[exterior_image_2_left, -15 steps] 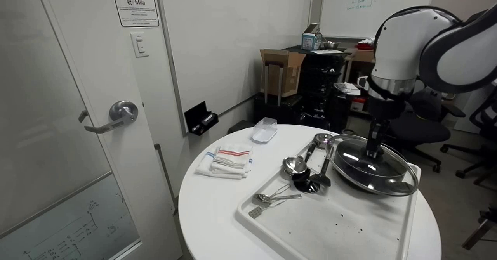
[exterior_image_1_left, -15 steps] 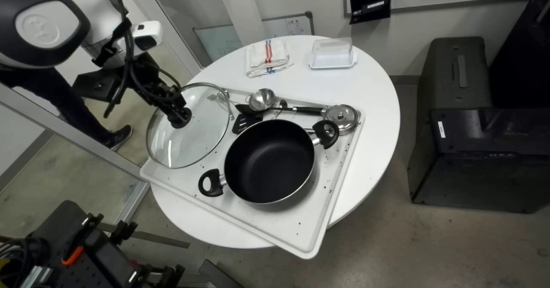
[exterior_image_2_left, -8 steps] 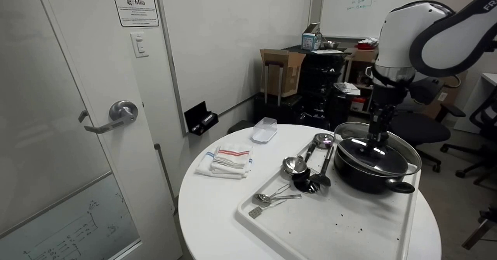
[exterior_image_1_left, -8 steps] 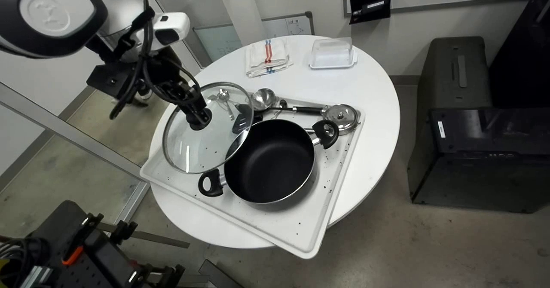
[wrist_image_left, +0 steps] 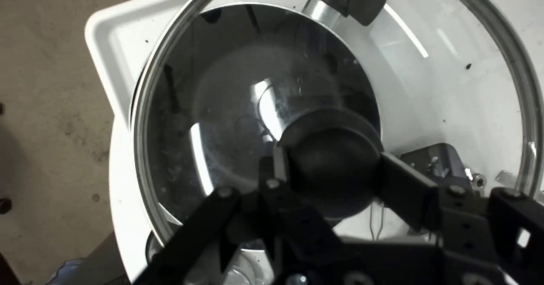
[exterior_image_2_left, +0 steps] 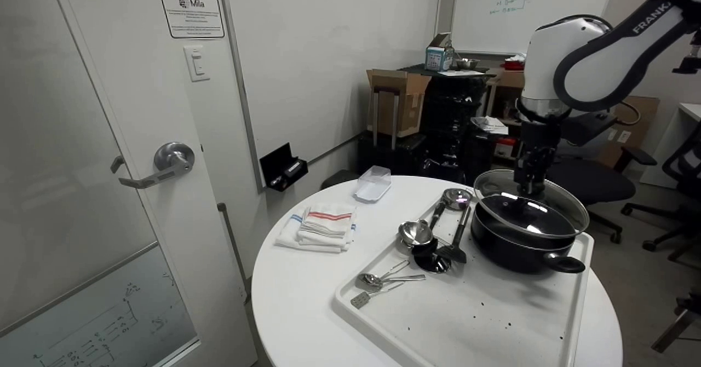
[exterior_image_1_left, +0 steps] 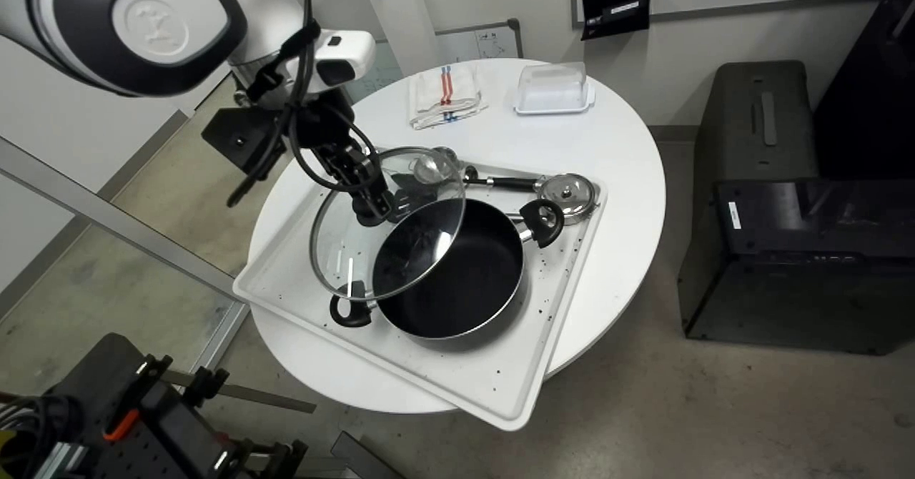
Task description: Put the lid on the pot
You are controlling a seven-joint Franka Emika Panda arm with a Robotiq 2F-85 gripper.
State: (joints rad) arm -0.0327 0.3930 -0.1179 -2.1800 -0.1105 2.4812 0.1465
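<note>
Since a moment ago, the gripper, clasping the lid by its knob, has carried it rightward in an exterior view. There the lid overlaps the left part of the pot, not yet seated. Transport seems the step in hand; the next move likely calls for centring, then gentle lowering

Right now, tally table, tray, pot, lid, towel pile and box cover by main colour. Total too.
Black: 1 (pot)
White: 3 (table, tray, towel pile with red and blue stripes)
Clear: 2 (lid, box cover)
Total: 6
</note>
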